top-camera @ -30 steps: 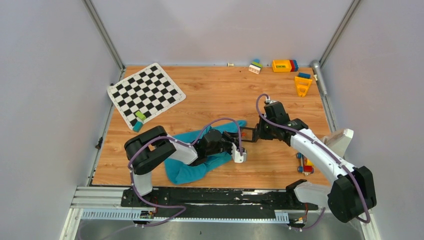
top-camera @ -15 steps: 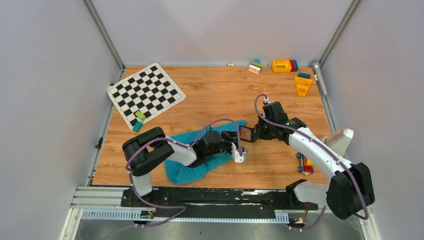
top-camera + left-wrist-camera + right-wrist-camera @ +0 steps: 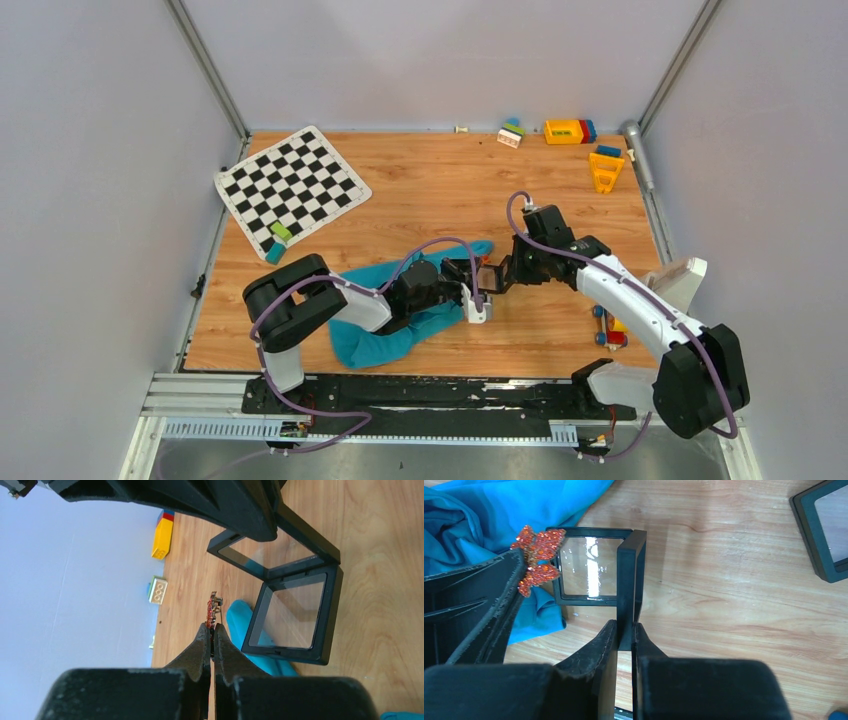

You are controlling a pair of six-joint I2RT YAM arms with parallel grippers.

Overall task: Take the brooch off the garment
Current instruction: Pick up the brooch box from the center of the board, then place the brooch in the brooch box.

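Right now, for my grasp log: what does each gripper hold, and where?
The left gripper pinches the butterfly brooch by one edge; the right gripper clamps the open black box by its raised half.

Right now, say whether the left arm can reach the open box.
Likely yes: the left tool, holding the brooch, is beside the open box in the right tool; nothing lies between.

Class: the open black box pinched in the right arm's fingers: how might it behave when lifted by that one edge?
The box looks stiff: its frame has straight edges. It may swing at its hinge, since the right fingers pinch only one half. Its window shows rippled reflections, so probably thin, easily dented film.
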